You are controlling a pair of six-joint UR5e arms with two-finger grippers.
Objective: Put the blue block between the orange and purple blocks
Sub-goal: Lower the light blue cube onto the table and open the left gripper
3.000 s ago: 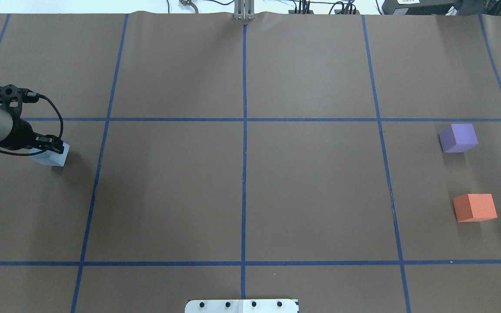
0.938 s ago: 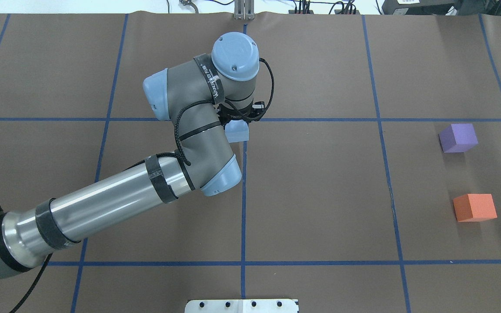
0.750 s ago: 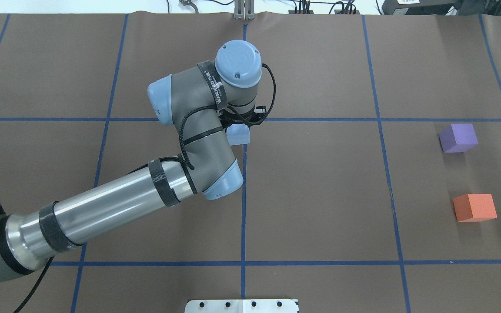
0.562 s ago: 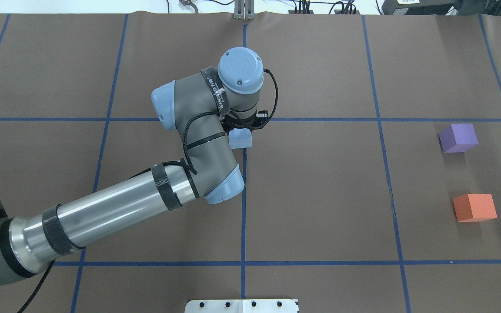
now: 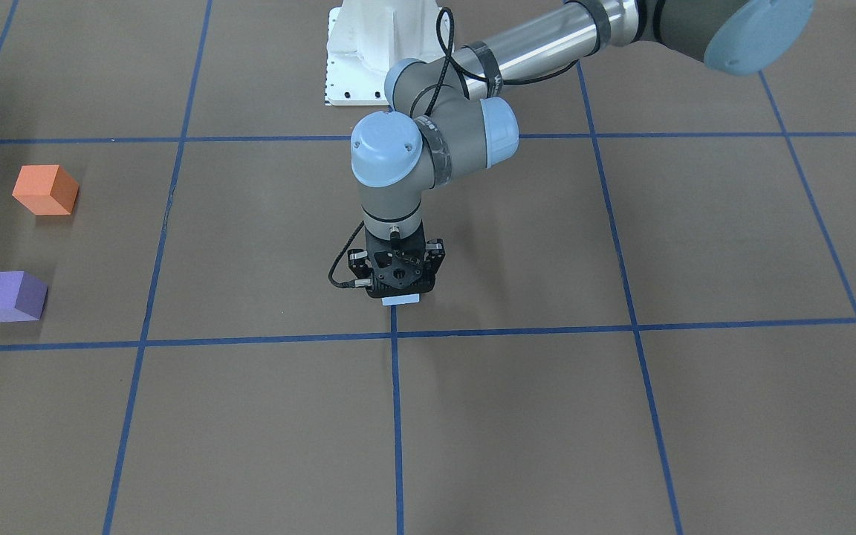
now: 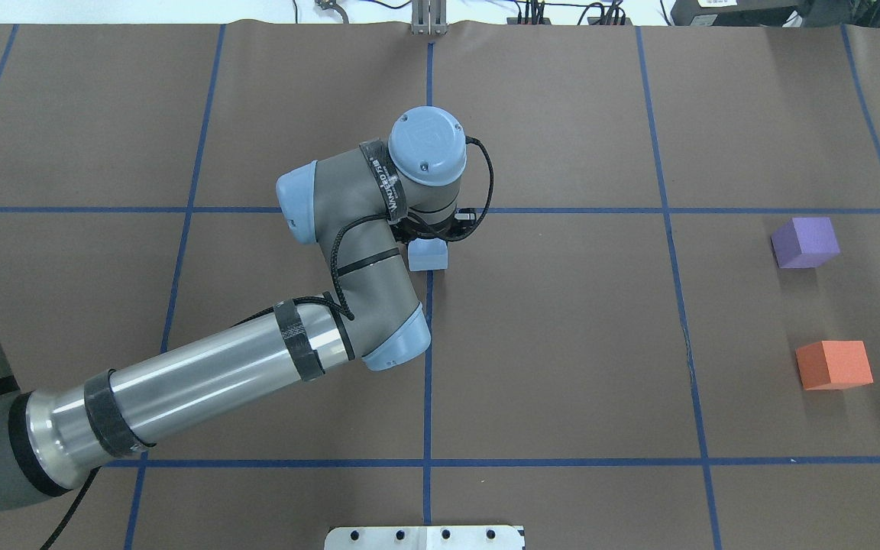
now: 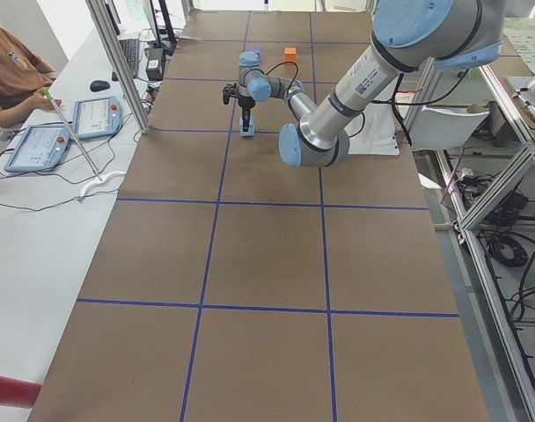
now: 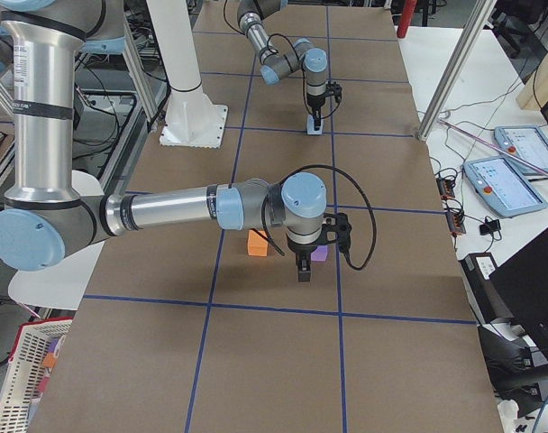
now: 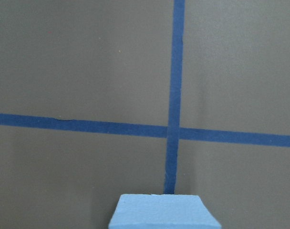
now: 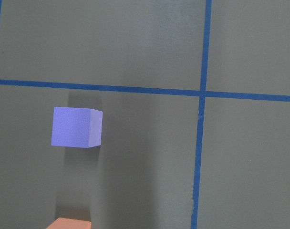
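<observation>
My left gripper [image 6: 431,243] is opening around the light blue block [image 6: 428,257] at the table's centre, by the crossing of blue tape lines. The block also shows in the front-facing view [image 5: 400,300] and at the bottom of the left wrist view [image 9: 164,212]. The purple block [image 6: 805,241] and the orange block [image 6: 834,364] sit apart at the far right of the table. My right gripper [image 8: 303,266] shows only in the exterior right view, above these two blocks; I cannot tell if it is open. The right wrist view shows the purple block [image 10: 77,126] and the top of the orange block [image 10: 71,223].
Blue tape lines divide the brown table into a grid. The white robot base plate [image 6: 425,537] is at the near edge. A metal post [image 6: 429,19] stands at the far edge. An operator [image 7: 12,75] sits beside the table with tablets.
My left arm has carried the blue block from the far left of the table to the centre. Over the last second it has drifted slightly right and toward the robot.
</observation>
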